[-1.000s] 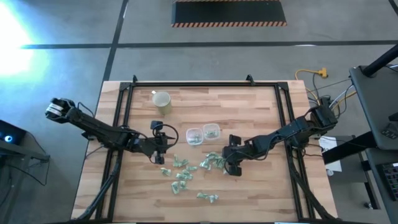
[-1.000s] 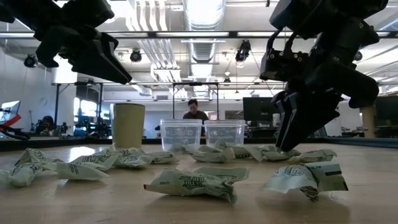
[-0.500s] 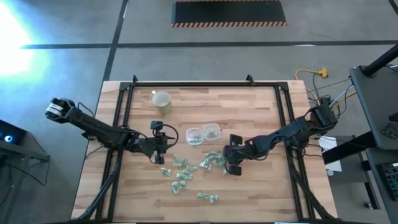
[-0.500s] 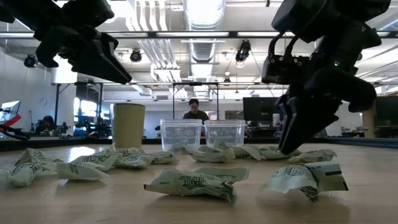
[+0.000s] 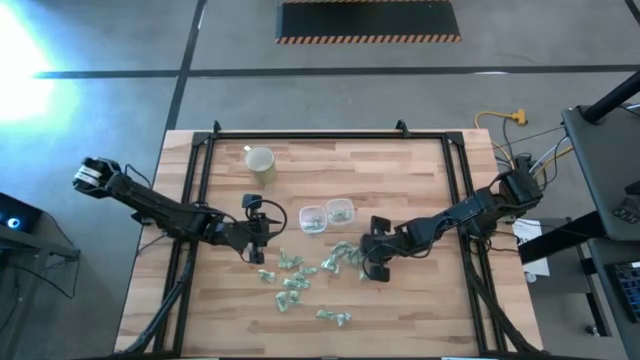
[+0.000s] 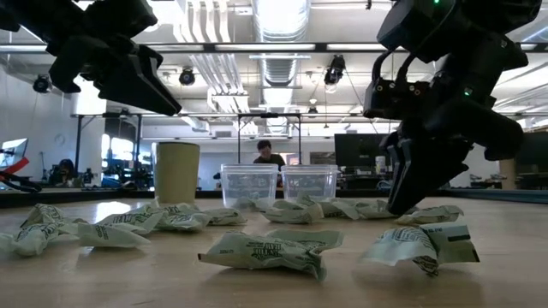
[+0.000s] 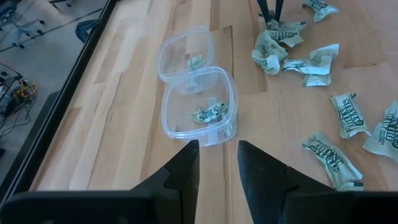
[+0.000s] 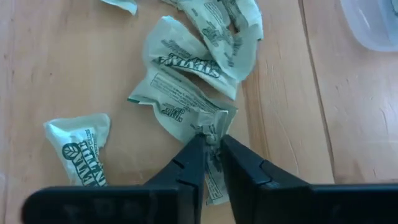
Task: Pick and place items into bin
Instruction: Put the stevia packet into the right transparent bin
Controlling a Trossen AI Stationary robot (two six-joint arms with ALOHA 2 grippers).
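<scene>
The right gripper is low over the table, at the right edge of the scattered packets. Its two fingers are almost together and pinch the crinkled end of one packet. This packet lies flat on the wood, so the grip is on it but it is not lifted. Just beside it, two more packets overlap each other, and another one lies apart.

In the high view the right gripper is near the middle of the table, a little to the right of the two clear bins. The bins stand side by side, touching, close to the packets' heap. Each bin holds one or two packets already.

The left gripper hovers above the table to the left of the bins and points to them. Its fingers stand partly open with a narrow gap, and nothing is between them. In the high view it is just left of the bins, above the packets.

Most packets lie loose on the wood in the near half of the table, some touching, some alone. A beige cup stands upright far to the left, well apart from them. In the low view a person shows in the room behind the bins.
</scene>
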